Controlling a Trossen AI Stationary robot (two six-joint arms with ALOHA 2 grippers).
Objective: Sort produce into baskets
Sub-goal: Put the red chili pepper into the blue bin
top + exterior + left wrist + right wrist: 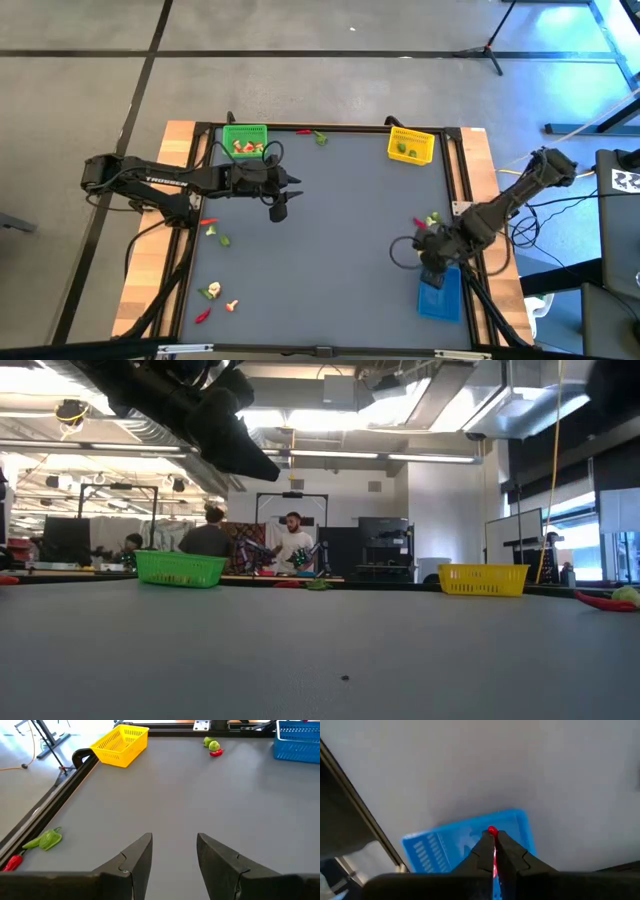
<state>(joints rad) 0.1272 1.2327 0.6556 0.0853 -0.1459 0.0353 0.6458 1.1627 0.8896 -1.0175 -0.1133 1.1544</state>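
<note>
My right gripper (493, 836) points down over the blue basket (470, 845) at the table's near right (440, 297), shut on a red chili-like piece (491, 831). My left gripper (175, 837) hovers open over the bare mat at the middle left (279, 208), with nothing between its fingers. The green basket (245, 140) and the yellow basket (411, 145) stand along the far edge, each with some produce inside. Loose produce lies on the mat at the left (212, 232), the near left (215, 292) and the right (428, 220). My right gripper pinches the red chili-like piece between its two fingers; the piece's rounded end (491, 830) pokes out past the fingertips, and more red shows in the slit between them. The fingers point steeply down. The piece is lifted clear, above the blue basket.
A green pepper (47, 840) and a red piece (12, 862) lie by the far rail near the green basket. A raised black frame (190, 200) borders the mat. Open mat lies in the middle between the arms. People stand in the room beyond the table (290, 540).
</note>
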